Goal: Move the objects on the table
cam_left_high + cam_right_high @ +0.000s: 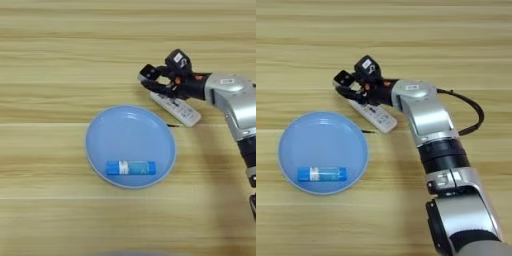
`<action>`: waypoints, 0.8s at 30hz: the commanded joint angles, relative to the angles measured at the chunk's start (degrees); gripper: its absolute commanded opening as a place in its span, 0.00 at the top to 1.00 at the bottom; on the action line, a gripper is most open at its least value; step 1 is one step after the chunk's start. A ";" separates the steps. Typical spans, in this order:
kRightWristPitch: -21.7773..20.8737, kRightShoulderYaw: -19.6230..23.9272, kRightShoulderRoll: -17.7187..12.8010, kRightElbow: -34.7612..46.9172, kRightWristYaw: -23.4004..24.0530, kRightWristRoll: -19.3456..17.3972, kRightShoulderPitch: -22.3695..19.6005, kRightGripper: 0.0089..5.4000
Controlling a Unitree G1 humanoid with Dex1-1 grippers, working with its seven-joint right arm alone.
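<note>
Worktop [50, 50] of light wood with horizontal grain fills my view from the head camera. I see the round blue plate [100, 130] near the centre, and the blue tube with white label [130, 168] lies flat inside it, toward the near rim. I read the long white remote [177, 110] lying diagonally just beyond the plate's right rim, apart from the plate. I have the right arm reaching in from the lower right, its silver forearm [423, 112] angled toward the remote's far end. The right gripper [152, 80] sits over that far end with its jaws partly closed; the small black square at the upper fingertip is the gripper's own pad, but I cannot tell whether the jaws hold anything.
</note>
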State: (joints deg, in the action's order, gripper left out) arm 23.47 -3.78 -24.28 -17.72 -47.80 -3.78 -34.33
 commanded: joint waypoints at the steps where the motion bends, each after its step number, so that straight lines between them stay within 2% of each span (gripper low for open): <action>1: -4.61 3.81 -3.93 -2.79 2.22 -0.16 -7.93 0.54; 13: -11.68 7.13 -9.12 -18.89 4.10 1.26 -11.48 0.54; 24: -16.78 7.96 -10.77 -29.19 5.17 2.63 -10.78 0.54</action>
State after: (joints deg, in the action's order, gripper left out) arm 9.24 2.87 -31.82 -48.12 -44.17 -1.17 -40.26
